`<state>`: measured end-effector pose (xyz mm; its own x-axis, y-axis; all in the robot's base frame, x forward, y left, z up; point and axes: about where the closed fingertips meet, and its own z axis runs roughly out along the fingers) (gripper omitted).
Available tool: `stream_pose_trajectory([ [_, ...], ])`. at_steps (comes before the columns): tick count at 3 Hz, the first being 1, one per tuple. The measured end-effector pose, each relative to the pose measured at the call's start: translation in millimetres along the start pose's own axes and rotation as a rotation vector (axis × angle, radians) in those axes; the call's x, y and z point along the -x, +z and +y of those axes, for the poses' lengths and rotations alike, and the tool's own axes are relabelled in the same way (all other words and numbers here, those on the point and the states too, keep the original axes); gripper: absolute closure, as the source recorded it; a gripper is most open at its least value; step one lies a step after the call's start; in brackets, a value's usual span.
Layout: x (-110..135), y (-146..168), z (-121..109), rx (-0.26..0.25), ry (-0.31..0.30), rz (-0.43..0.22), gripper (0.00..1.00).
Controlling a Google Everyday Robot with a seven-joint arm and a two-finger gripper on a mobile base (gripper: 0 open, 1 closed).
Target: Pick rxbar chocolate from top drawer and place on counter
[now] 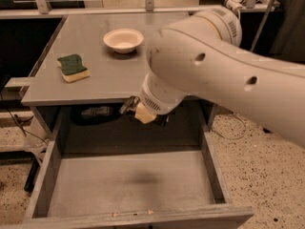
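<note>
The top drawer (pixel 44 178) is pulled out wide below the counter (pixel 102 78), and the part of its grey bottom that shows is bare. My gripper (pixel 142 111) hangs at the counter's front edge, above the back of the drawer, with my thick white arm (pixel 214 66) covering the counter's right side. A small dark piece shows at the gripper's left tip; I cannot tell whether it is the rxbar chocolate. A dark flat thing with pale marks (pixel 95 112) lies in shadow under the counter at the drawer's back left; I cannot tell what it is.
A white bowl (pixel 123 39) stands at the back middle of the counter. A green-and-yellow sponge (pixel 73 67) lies at its left. The drawer's front rim (pixel 143 217) juts toward me. Speckled floor lies to the right.
</note>
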<state>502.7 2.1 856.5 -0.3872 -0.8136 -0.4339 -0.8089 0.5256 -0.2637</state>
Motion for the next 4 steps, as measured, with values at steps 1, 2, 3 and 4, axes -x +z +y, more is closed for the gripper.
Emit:
stream_pose_trajectory([
  [1, 28, -11, -23, -0.021, -0.029, -0.014, 1.00],
  [2, 52, 4, -48, -0.006, -0.036, -0.038, 1.00],
  [3, 75, 34, -67, 0.026, -0.045, -0.058, 1.00],
  [4, 90, 68, -76, 0.069, -0.053, -0.069, 1.00],
])
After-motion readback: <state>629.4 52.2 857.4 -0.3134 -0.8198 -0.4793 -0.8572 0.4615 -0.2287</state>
